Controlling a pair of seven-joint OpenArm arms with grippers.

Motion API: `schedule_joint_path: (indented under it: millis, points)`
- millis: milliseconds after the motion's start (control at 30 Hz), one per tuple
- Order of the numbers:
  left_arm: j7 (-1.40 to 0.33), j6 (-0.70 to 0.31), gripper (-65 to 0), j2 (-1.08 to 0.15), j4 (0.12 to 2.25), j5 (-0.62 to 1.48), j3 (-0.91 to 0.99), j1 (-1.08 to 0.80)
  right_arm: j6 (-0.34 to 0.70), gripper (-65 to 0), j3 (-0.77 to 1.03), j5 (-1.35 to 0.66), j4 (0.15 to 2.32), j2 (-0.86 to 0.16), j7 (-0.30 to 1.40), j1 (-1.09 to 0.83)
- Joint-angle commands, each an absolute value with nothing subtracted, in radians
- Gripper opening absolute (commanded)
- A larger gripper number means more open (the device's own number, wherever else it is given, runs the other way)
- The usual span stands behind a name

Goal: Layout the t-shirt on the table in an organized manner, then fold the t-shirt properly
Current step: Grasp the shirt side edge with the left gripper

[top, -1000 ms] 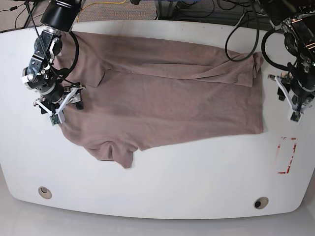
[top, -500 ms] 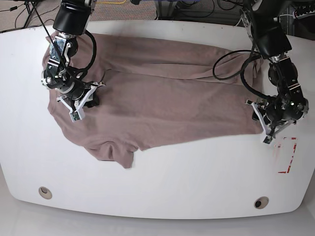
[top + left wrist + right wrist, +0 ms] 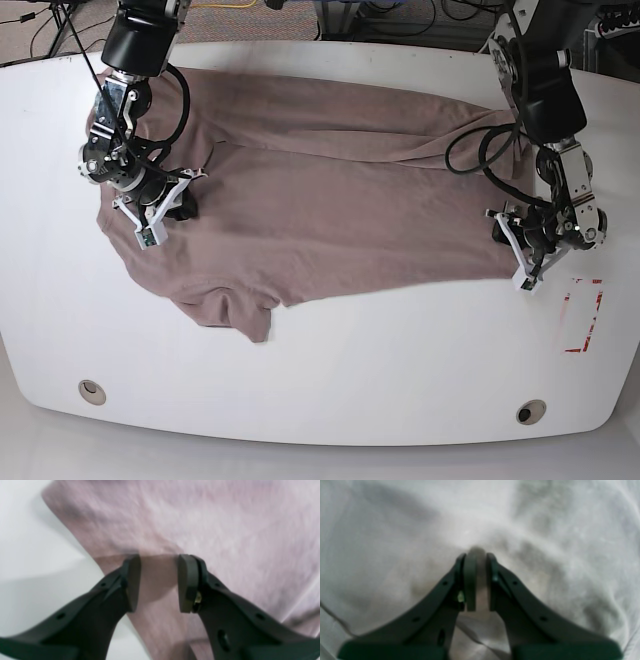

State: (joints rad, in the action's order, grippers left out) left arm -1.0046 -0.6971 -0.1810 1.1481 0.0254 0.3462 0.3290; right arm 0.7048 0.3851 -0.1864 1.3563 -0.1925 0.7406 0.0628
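Right tool (image 3: 477, 580) clamped on t-shirt (image 3: 330, 200) near bench (image 3: 400, 370) right edge; left tool (image 3: 158, 582) apart over hem corner.

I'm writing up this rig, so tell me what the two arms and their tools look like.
Both arms are black with looping black cables. Each wrist carries white bracket pieces. The left tool and right tool have dark, matte, curved fingers ending in flat pads, with small round holes along them.
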Motion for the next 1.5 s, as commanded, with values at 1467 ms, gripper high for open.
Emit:
schedule_joint_path:
  millis: [1467]
  points:
    - [-1.365, -0.698, -37.8, -0.111, 1.511, -0.039, 0.246, 0.415, 0.698, -58.8, 0.386, -0.176, 1.061, -0.292, 0.648, 0.236]
